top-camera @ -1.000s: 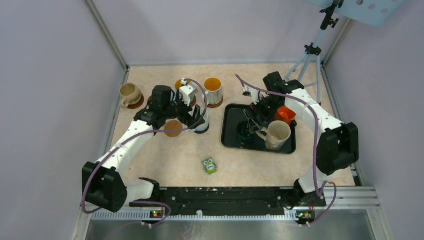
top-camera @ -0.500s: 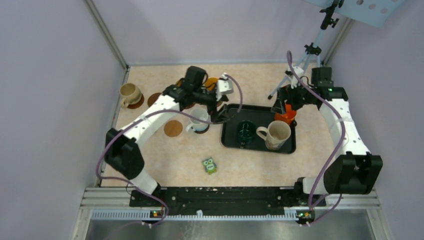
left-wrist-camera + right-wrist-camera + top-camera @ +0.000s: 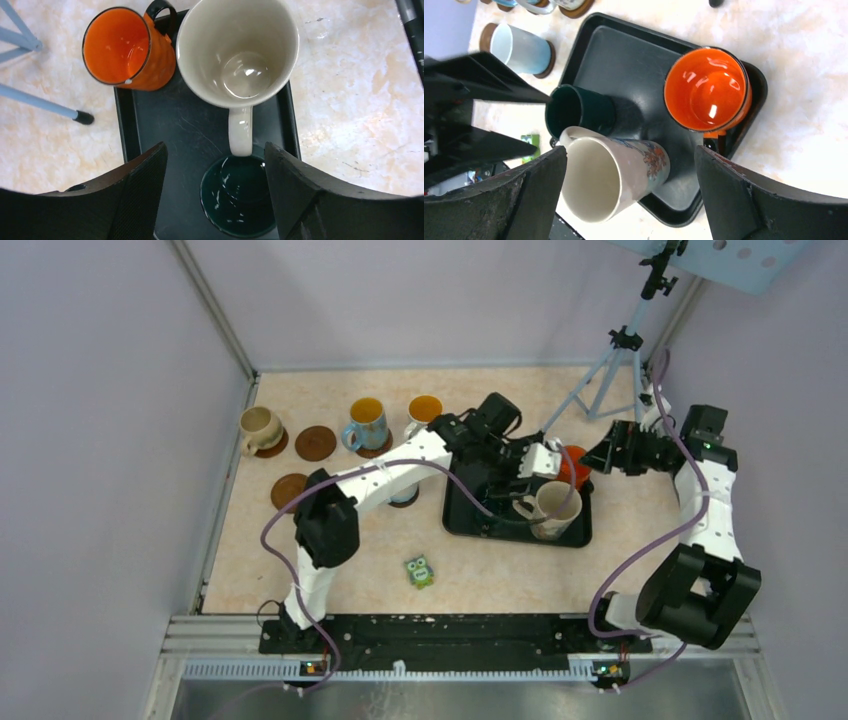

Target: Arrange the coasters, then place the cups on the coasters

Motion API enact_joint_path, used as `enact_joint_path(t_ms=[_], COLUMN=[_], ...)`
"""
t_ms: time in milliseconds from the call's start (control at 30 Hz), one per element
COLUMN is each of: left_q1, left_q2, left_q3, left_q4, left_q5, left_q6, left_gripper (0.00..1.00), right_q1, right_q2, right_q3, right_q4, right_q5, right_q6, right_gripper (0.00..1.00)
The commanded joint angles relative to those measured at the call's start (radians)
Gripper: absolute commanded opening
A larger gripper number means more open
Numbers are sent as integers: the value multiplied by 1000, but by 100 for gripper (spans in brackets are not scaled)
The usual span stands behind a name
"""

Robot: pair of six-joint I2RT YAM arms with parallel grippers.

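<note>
- Marbled counter (image 3: 340,560), near edge: the owl figure (image 3: 418,571) stands alone.
- Midway, the left fingers (image 3: 135,200) were at the white cup (image 3: 519,47) 1 second ago. That cup now sits on a coaster, and they have swung over the tray (image 3: 130,125).
- Spread but narrowing, they straddle the dark green cup (image 3: 235,197), not yet gripping.
- Cream mug (image 3: 240,50) and orange cup (image 3: 125,47) wait beside it.
- Right fingers (image 3: 524,200) have backed off rightward, released and empty.
- Farther left, 2 bare coasters (image 3: 315,443) await; the green cup probably goes next.
</note>
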Motion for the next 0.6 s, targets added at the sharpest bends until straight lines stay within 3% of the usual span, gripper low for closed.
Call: enact_joint_path(t_ms=[0,333,567], left_q1=[-56,-129,-145], left_q2=[69,187,202], left_q3=[95,133,109], left_q4=[-89,-133,-79], left_q5=[-90,-175,-185], left_q6=[87,62,-18], left_gripper=[74,62,52], right_q1=[-15,-69,-103], right_q2=[-34,-42,-34], right_q3=[3,-4,-19], right_q4=[70,86,88], right_q5=[-95,-145,-190], right_q6=[38,43,37], right_gripper=[97,97,97])
